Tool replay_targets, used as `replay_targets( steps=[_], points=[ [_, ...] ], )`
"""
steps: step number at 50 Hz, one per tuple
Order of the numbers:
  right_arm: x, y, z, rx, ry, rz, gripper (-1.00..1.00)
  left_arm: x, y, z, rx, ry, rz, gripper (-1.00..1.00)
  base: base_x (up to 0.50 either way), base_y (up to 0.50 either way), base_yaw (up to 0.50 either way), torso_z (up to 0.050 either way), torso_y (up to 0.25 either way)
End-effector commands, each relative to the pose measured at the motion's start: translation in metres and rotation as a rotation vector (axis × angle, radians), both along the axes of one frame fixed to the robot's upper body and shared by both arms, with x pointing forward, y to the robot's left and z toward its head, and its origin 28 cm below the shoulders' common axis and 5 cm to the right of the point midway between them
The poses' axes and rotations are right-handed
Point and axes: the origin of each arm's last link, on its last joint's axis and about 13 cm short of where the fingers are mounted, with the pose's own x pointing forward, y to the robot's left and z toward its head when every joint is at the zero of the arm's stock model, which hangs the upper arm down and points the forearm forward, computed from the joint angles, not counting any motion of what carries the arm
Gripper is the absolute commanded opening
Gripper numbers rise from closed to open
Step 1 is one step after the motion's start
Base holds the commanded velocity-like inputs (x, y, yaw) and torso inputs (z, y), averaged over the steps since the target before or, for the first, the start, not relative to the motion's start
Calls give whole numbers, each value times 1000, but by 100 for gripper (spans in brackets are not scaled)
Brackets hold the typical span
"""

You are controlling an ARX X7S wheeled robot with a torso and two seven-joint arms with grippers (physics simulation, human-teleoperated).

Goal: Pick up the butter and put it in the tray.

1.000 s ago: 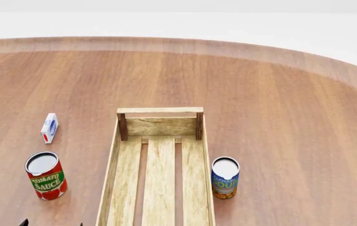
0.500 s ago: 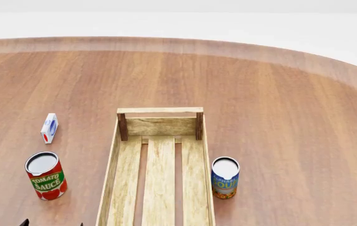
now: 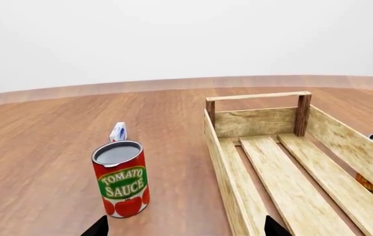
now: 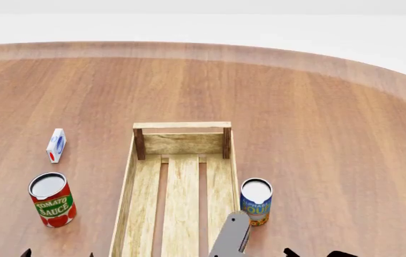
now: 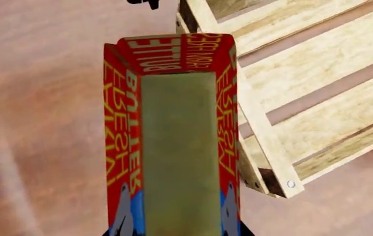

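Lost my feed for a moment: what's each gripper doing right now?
Left gripper: open, holding nothing.
Right gripper: closed on the butter, beside the tray.

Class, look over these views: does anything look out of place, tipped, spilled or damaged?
Nothing stands out. The tomato sauce can and the blue can stand upright beside the tray. The right wrist view shows the butter looking intact. No spills.

Red butter (image 5: 173, 142) with yellow lettering, seemingly green-topped; pale wooden tray (image 4: 145, 203), dark posts.
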Motion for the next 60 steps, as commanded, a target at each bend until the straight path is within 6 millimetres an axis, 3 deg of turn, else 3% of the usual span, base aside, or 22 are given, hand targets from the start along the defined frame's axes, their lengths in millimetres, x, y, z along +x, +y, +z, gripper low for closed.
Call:
replay_targets(
  steps=[1, 10, 17, 29, 38, 50, 60],
  points=[
    [7, -16, 28, 71, -78, -98, -100, -1, 0, 0, 1, -2, 0, 100, 0, 0, 0, 0, 0],
    [13, -21, 26, 109, -88, -145, -100, -1, 0, 0, 0, -2, 0, 100, 0, 0, 0, 0, 1],
    [45, -22, 15, 221, -229, -350, -100, -1, 1, -1, -1, -1, 2, 100, 0, 0, 0, 0, 0],
    [68, -6, 6, 342, -278, -426, -100, -1, 1, -1, -2, 1, 1, 100, 0, 0, 0, 0, 1],
    [108, 14, 2, 486, -411, -702, -100, -1, 0, -1, -2, 2, 0, 100, 0, 0, 0, 0, 1],
    [146, 62, -4, 501, -401, -683, -100, -1, 0, 0, -4, 0, 1, 100, 0, 0, 0, 0, 2],
    [158, 87, -28, 496, -310, -677, -100, -2, -1, 0, -3, -4, -2, 100, 0, 0, 0, 0, 1]
  ],
)
